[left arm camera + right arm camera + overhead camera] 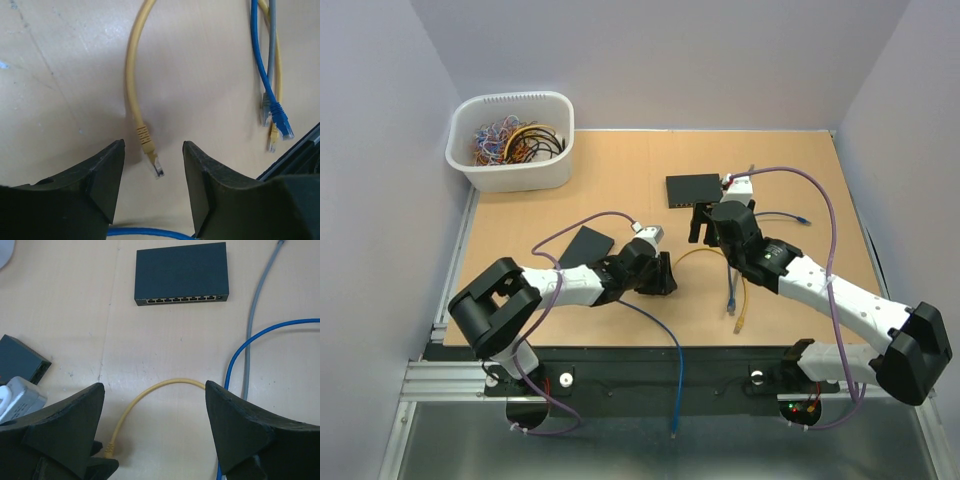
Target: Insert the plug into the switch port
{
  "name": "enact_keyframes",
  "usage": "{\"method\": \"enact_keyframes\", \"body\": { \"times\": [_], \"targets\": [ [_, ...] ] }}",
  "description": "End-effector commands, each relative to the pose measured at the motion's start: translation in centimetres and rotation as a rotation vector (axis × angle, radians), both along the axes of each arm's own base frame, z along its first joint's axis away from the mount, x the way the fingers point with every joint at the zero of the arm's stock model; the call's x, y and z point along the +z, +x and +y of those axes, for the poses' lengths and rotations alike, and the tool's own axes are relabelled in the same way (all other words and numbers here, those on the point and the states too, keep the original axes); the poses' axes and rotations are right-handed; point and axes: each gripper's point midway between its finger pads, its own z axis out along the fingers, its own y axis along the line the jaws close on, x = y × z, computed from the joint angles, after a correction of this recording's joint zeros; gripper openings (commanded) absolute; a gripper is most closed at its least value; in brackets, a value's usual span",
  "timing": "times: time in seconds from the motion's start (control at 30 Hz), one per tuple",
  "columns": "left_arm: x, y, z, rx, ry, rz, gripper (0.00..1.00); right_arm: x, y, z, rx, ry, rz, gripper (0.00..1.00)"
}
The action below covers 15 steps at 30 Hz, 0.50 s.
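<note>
Hovering low over the worktop (60, 75), the left arm's fingers (100, 175) stood apart, with the clear plug (157, 166) of the yellow cable (131, 65) lying flat between their tips and touching neither. Their lower parts ran off the bottom of the wrist view, and a blue cable (145, 233) showed only as a short arc beneath them. Off to their right, three other plugs (275, 125) lay bunched where a dark edge cut the corner; which lay on top was hard to tell. The right arm's fingers (65, 420) were spread wide with nothing between them but bare worktop and the yellow cable's loop, whose near end slipped out of sight behind the left arm's fingertips. Straight ahead of them, well apart, sat the switch (181, 274), its row of ports facing them, each port too small to read. Open wood lay between fingers and switch. A grey cable (251, 315) ran past the right-hand finger, and a dark box (20, 360) was cut off at the left edge.
</note>
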Motion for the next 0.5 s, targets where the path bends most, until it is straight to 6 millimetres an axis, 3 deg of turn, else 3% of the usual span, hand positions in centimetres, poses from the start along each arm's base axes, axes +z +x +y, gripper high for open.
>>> {"method": "enact_keyframes", "body": {
  "times": [0.0,0.17,0.27,0.3,0.37,0.47],
  "targets": [
    [0.4,0.2,-1.6,-0.018,0.007,-0.012,0.56,0.8,-0.2,-0.6,-0.03,0.02,-0.025,0.86],
    [-0.9,-0.3,-1.9,-0.027,0.057,0.005,0.43,0.2,-0.2,-0.5,-0.026,0.023,-0.01,0.86],
    [-1.1,-0.3,-1.7,-0.028,0.089,0.006,0.28,0.1,-0.4,-0.3,-0.015,0.03,-0.001,0.86],
    [-1.1,-0.4,-1.8,-0.034,0.095,0.006,0.15,0.0,-0.4,-0.3,-0.015,0.033,0.002,0.86],
    [-0.6,0.4,-1.1,-0.01,0.137,-0.035,0.0,-0.3,-0.8,0.4,0.016,0.05,0.028,0.86],
    [0.3,1.5,0.2,0.021,0.198,-0.095,0.0,-0.5,-1.0,1.7,0.053,0.096,0.076,0.86]
  ]
}}
